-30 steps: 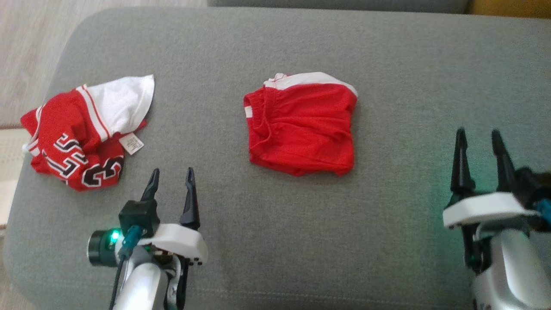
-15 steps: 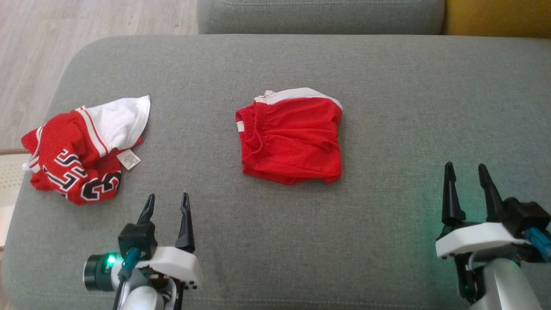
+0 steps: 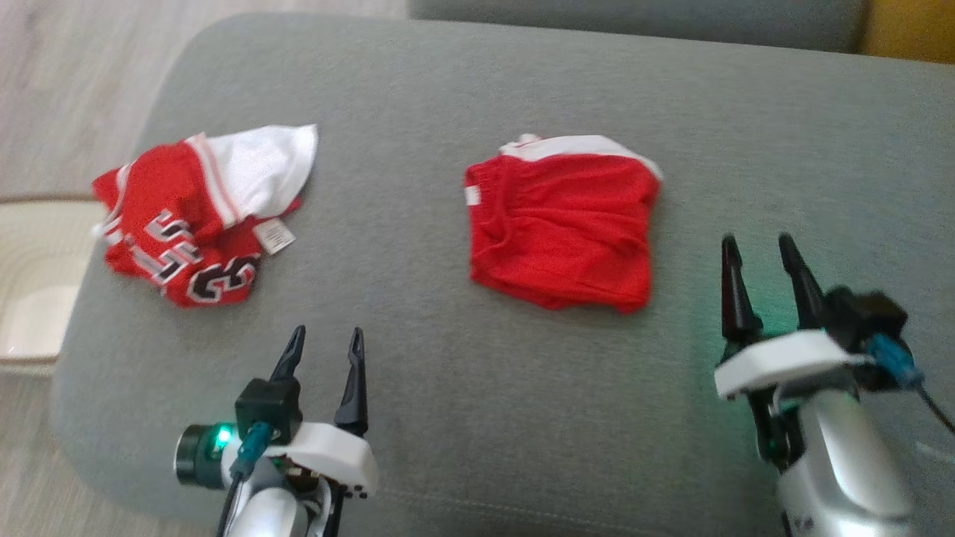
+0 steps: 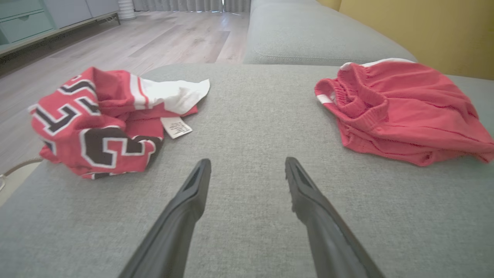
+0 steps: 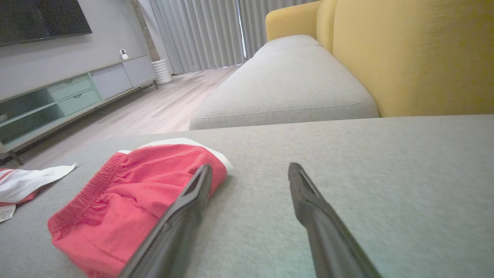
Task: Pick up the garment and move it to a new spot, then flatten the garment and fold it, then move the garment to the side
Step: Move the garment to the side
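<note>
Two garments lie on the grey sofa cushion (image 3: 448, 418). A crumpled red and white jersey (image 3: 186, 224) with black numbers sits near the cushion's left edge. Red shorts (image 3: 563, 231) with a white band lie folded flat in the middle. My left gripper (image 3: 327, 332) hovers open just in front and to the right of the jersey (image 4: 96, 123), with nothing between its fingers (image 4: 247, 162). My right gripper (image 3: 756, 240) stands open close to the shorts' right side. In the right wrist view its left finger overlaps the shorts (image 5: 127, 197). Its jaws (image 5: 251, 166) hold nothing.
The cushion's rounded left edge drops to a wooden floor (image 3: 52, 89) with a pale basket (image 3: 37, 298). A second grey cushion (image 5: 285, 88) and a yellow backrest (image 5: 417, 58) lie beyond. A low cabinet (image 5: 69, 96) stands across the room.
The head camera has shifted, sliding the whole scene rightward in the picture. My right gripper has come closer to the shorts' right edge. Both garments lie as before.
</note>
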`<state>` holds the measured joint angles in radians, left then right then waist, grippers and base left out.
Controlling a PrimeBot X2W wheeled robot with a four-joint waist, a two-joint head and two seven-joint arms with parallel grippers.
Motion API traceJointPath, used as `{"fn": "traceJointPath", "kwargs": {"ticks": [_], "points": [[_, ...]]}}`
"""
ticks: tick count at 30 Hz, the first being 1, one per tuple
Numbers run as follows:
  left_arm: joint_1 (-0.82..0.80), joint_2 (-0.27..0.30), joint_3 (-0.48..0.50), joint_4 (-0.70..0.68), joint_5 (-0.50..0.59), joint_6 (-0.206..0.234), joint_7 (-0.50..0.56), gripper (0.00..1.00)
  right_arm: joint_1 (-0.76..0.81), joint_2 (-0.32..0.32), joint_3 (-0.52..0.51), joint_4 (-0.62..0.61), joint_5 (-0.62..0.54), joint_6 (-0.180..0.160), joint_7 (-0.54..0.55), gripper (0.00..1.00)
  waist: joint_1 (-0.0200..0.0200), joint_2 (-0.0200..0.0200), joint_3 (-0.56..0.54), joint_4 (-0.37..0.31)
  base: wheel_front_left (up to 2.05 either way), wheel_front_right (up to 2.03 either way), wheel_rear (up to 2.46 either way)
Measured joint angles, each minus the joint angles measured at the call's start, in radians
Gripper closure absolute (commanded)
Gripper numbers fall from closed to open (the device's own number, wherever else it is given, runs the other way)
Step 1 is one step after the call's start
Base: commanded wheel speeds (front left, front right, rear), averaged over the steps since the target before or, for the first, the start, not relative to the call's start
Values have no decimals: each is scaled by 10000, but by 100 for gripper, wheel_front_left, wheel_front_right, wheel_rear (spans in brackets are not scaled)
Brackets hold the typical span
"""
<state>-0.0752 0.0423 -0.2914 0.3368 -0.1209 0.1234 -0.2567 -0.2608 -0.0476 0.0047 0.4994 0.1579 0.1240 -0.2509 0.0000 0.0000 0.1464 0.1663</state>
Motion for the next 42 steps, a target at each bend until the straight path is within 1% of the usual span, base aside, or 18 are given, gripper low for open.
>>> {"fn": "traceJointPath", "kwargs": {"ticks": [4, 9, 15, 16, 18, 21, 24, 25, 27, 28, 36, 42], "points": [[-173, 2, -217, -79, -123, 42, 0, 0, -865, -10, 163, 692, 169, 0, 0, 0, 0, 0, 259, 615, 0, 0, 0], [-224, 2, -288, -128, -232, 146, 0, 0, -1509, -19, 165, 1789, 169, 0, 0, 0, 0, 0, 645, 1351, 0, 0, 0], [-357, 2, -458, -215, -382, 176, 0, 0, -2213, -48, 46, 3120, 337, 0, 0, 0, 0, 0, 1136, 1919, 0, 0, 0], [-372, 0, -470, -221, -405, 182, 0, 0, -2321, -69, 59, 3254, 357, 0, -2, 14, 0, 0, 1205, 1963, 0, 0, 0], [-375, 0, -470, -244, -405, 257, 0, 0, -2598, -134, 150, 3419, 497, 0, -15, 100, 0, 0, 1299, 1977, 0, 0, 0], [-378, -2, -439, -253, -401, 261, 0, 0, -2917, -138, 301, 3513, 650, 0, -15, 100, 0, 0, 1330, 1763, 0, 0, 0], [-383, 0, -280, -251, -330, 238, 0, 0, -2838, -121, 437, 3394, 828, 0, -13, 100, 0, 0, 1301, 1338, 0, 0, 0], [-383, 0, -280, -251, -330, 238, 0, 0, -2838, -121, 437, 3394, 828, 0, -13, 100, 0, 0, 1301, 1338, 0, 0, 0], [-394, 6, -155, -247, -188, 161, 0, 0, -2768, -115, 558, 3279, 1001, 0, -13, 100, 0, 0, 1263, 935, 0, 0, 0], [-420, 4, -128, -238, -81, 65, 0, 0, -2704, -117, 660, 3126, 1143, 0, -13, 100, 0, 0, 1217, 471, 0, 0, 0], [-835, 6, -100, -73, 236, -278, 0, 0, -2067, -115, 974, 2675, 1505, 0, -13, 100, 0, 0, 1024, -1827, 0, 0, 0], [-1000, 6, -153, 19, 318, -397, 0, 0, -1533, -96, 1294, 2443, 1816, 0, -13, 100, 0, 0, 905, -3594, 0, 0, 0]]}}
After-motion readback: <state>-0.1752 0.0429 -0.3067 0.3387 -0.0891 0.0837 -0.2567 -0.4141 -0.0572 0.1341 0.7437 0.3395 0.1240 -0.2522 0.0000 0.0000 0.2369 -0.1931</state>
